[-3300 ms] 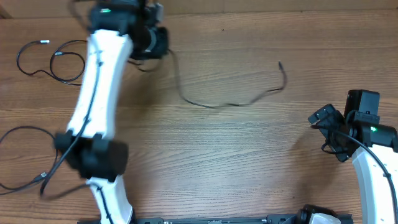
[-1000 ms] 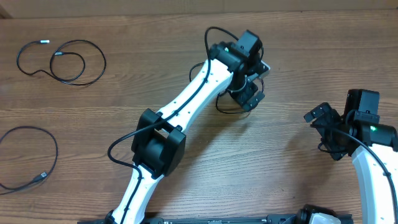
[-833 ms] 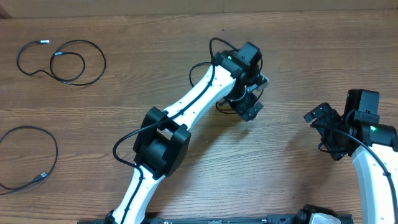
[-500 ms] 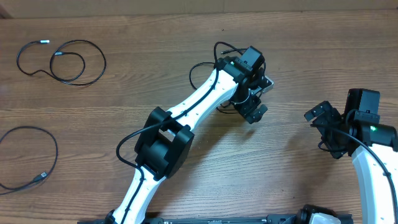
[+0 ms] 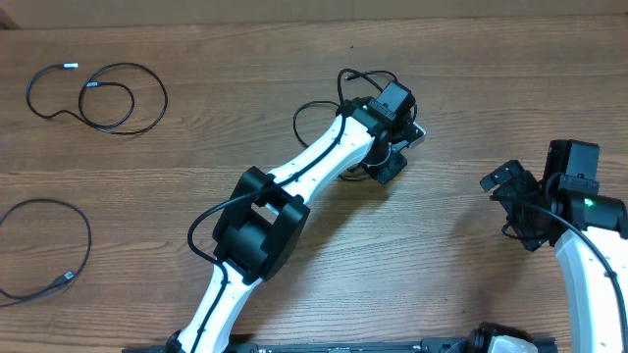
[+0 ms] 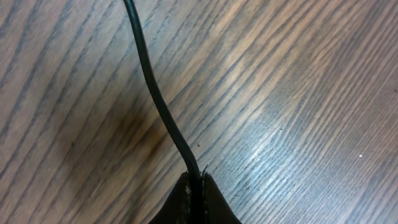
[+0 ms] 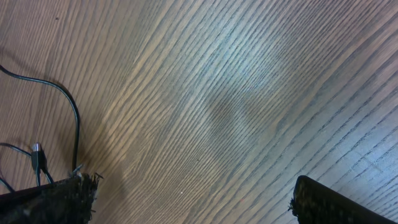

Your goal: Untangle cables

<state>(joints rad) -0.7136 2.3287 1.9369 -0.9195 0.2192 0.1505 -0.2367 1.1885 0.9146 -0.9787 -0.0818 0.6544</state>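
Observation:
One thin black cable runs across the wood and ends pinched between the tips of my left gripper, which is shut on it. From overhead, the left gripper sits low at the table's centre, and its arm hides most of that cable. A second cable lies looped at the far left with silver tips showing. A third cable curves along the left edge. My right gripper hovers at the right, open and holding nothing, its fingers wide apart over bare wood.
The left arm stretches diagonally from the front edge to the centre. A thicker black cord loops off its wrist. In the right wrist view a thin black cord with a small silver tip lies beside the left finger.
The left gripper has closed on the cable at the table's centre; its jaws were open half a second ago. Its wrist shifted a long way over the last few seconds. The right arm has not moved.

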